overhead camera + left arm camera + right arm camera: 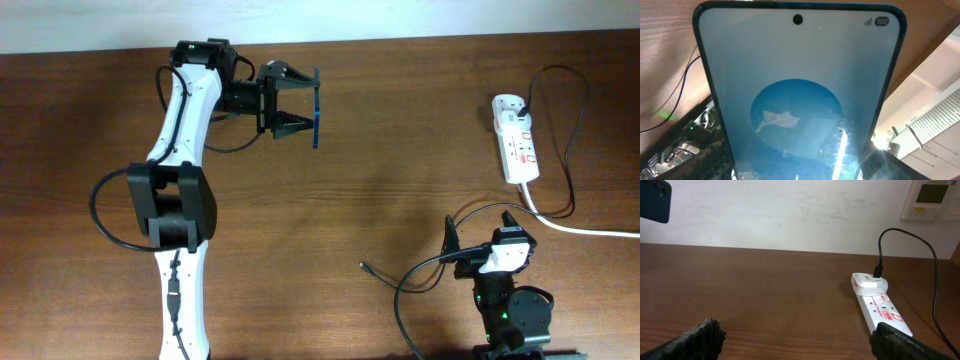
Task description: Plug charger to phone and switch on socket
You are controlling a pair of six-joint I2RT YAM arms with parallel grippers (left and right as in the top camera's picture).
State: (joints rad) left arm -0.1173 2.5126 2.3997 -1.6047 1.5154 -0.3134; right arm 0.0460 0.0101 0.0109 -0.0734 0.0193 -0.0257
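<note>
My left gripper [298, 104] is shut on the phone [316, 108] and holds it on edge above the far middle of the table. In the left wrist view the phone's blue screen [800, 95] fills the frame. The socket, a white power strip [518, 142], lies at the far right; it also shows in the right wrist view [883, 309]. The charger's black cable [572, 120] runs from a white adapter [869, 282] on the strip, and its plug end [365, 267] lies on the table near the front. My right gripper [482, 228] is open and empty, near the front right.
The strip's thick white cord [590, 229] runs off to the right edge. The charger cable loops on the table past the right gripper's fingers. The left arm [180, 200] lies along the left side. A wall with a thermostat [932, 197] stands behind the table.
</note>
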